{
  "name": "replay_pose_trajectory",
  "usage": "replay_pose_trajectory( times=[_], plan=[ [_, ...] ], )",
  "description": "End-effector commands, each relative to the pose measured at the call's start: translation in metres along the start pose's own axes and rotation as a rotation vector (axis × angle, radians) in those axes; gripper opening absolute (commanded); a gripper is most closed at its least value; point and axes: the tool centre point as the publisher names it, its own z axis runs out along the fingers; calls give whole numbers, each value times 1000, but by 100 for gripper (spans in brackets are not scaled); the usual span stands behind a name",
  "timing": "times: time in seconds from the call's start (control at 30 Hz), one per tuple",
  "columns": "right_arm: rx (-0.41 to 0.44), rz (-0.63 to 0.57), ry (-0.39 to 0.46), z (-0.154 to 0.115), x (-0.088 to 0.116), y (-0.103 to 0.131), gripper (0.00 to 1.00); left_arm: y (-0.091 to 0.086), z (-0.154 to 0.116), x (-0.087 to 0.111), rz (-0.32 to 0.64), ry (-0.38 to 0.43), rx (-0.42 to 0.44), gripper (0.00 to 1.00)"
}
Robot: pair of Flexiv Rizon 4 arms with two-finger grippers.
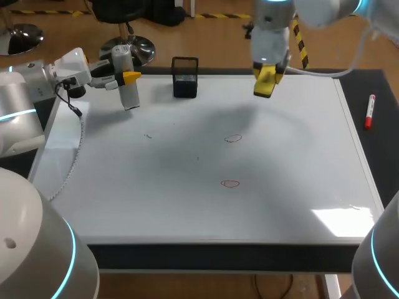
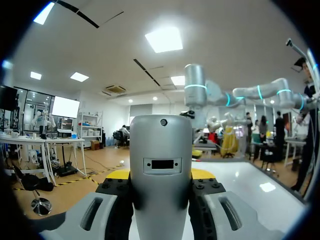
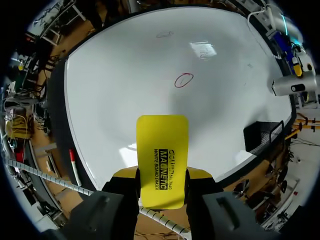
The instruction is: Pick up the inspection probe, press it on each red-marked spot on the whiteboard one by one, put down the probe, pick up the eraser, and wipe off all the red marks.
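Note:
My left gripper (image 1: 124,78) hangs over the whiteboard's (image 1: 280,205) back left corner, shut on the upright grey inspection probe (image 1: 128,87). In the left wrist view the probe (image 2: 161,150) fills the space between the fingers of that gripper (image 2: 161,182). My right gripper (image 1: 268,73) is above the board's back edge, shut on the yellow eraser (image 1: 264,85), which sticks out past the fingers of the gripper (image 3: 161,177) as a flat yellow block (image 3: 162,145). Two red-outlined marks (image 1: 232,138) (image 1: 230,183) lie mid-board; the right wrist view shows them ahead of the eraser (image 3: 182,80) (image 3: 164,35).
A black open holder (image 1: 185,78) stands at the board's back edge between the two grippers. A red marker (image 1: 369,111) lies on the dark table right of the board. A faint small scribble (image 1: 148,136) sits on the board's left part.

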Motion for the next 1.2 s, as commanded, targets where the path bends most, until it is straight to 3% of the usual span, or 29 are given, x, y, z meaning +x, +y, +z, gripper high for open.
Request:
replay_pose_trajectory(
  times=[0.03, 0.57, 1.2],
  plan=[
    [-10, 23, -3, 1, 9, -17, 0, -1, 0, 0, 2, -2, 1, 0],
    [5, 122, 9, 9, 46, -69, 0, -1, 0, 0, 2, -2, 1, 0],
    [2, 190, 14, 12, 74, -80, 0, -1, 0, 0, 2, -2, 1, 0]
  ],
)
